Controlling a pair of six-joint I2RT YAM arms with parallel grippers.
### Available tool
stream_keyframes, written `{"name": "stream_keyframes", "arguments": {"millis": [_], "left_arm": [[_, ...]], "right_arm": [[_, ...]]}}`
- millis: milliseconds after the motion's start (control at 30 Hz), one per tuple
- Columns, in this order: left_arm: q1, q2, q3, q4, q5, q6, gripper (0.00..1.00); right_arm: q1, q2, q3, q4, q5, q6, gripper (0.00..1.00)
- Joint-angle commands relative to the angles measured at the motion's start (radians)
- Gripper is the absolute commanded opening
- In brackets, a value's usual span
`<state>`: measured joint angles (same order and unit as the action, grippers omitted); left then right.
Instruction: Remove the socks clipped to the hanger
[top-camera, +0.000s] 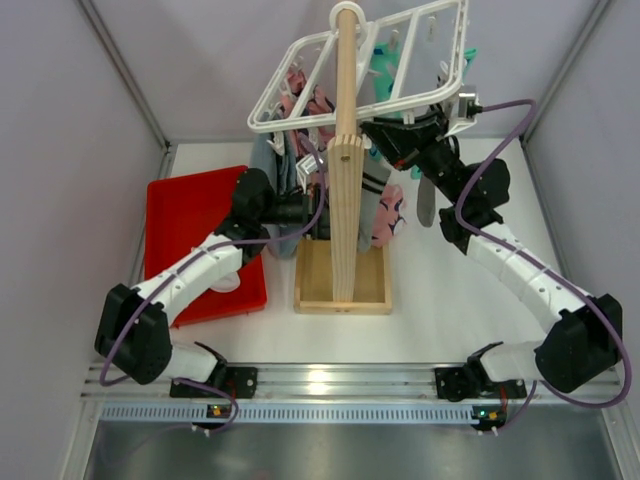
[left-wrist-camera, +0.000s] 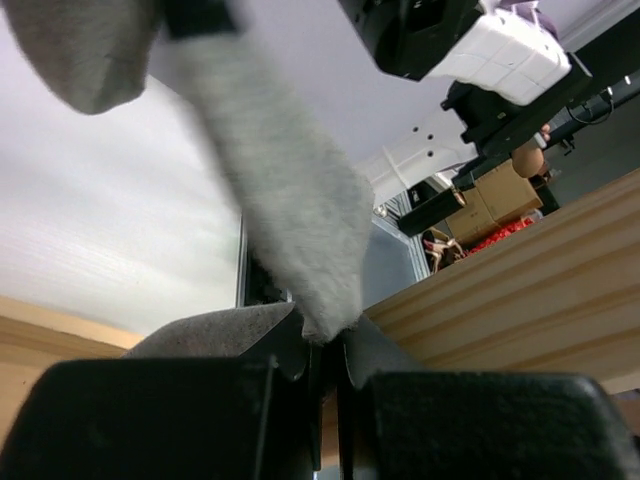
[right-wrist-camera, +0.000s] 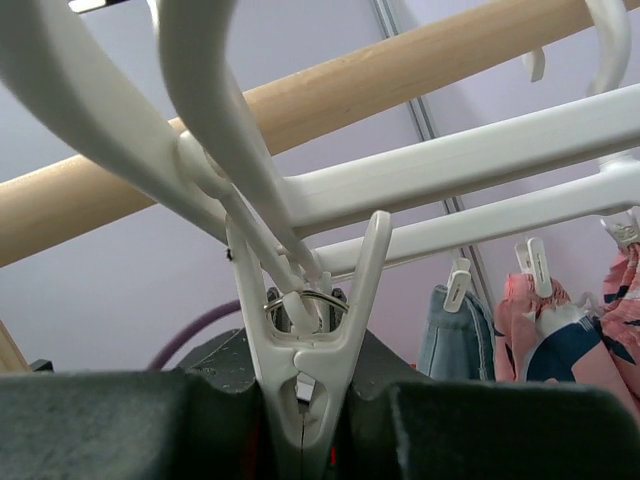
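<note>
The white grid hanger (top-camera: 300, 62) hangs tilted at the top of the wooden post (top-camera: 347, 150). My left gripper (top-camera: 305, 212) is left of the post, under the hanger. In the left wrist view it (left-wrist-camera: 325, 340) is shut on the tip of a grey sock (left-wrist-camera: 290, 200) that hangs down into it. My right gripper (top-camera: 388, 135) is under the hanger's right side. In the right wrist view it (right-wrist-camera: 305, 405) is shut on a white clip (right-wrist-camera: 305, 350) dangling from the hanger frame (right-wrist-camera: 450, 160). A teal sock (top-camera: 385, 65) and a striped sock (top-camera: 372, 190) hang right of the post.
A red tray (top-camera: 195, 225) lies at the left with a white item on it. The post stands in a wooden box base (top-camera: 342, 278). A pink printed cloth (top-camera: 390, 215) and a blue-grey cloth (right-wrist-camera: 455, 335) hang from other clips. Walls enclose three sides.
</note>
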<state>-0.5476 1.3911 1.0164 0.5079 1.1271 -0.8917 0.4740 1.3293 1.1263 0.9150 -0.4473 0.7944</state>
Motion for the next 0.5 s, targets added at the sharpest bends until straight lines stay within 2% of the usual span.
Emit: {"name": "stream_keyframes", "arguments": {"millis": [0,233,300,333,367,400,467], "left_arm": [[-0.002,-0.087,-0.047,0.037,0.057,0.057,0.04],[0.020,-0.191,-0.101,0.034,0.002,0.103,0.01],[0.021,-0.242,-0.122,-0.032,-0.021,0.178,0.04],[0.021,-0.262,-0.127,-0.075,-0.068,0.221,0.04],[0.021,-0.300,-0.128,-0.218,-0.107,0.271,0.04],[0.021,-0.322,-0.128,-0.277,-0.146,0.369,0.04],[0.023,-0.368,-0.144,-0.363,-0.289,0.436,0.02]], "right_arm": [[-0.008,-0.033,0.021,-0.047,0.036,-0.040,0.00],[-0.009,-0.035,0.026,-0.085,0.042,-0.050,0.00],[-0.009,-0.036,0.026,-0.100,0.042,-0.058,0.00],[-0.009,-0.038,0.024,-0.108,0.044,-0.064,0.00],[-0.009,-0.041,0.024,-0.123,0.047,-0.066,0.00],[-0.009,-0.041,0.023,-0.133,0.050,-0.069,0.01],[-0.009,-0.041,0.024,-0.162,0.055,-0.078,0.04]]}}
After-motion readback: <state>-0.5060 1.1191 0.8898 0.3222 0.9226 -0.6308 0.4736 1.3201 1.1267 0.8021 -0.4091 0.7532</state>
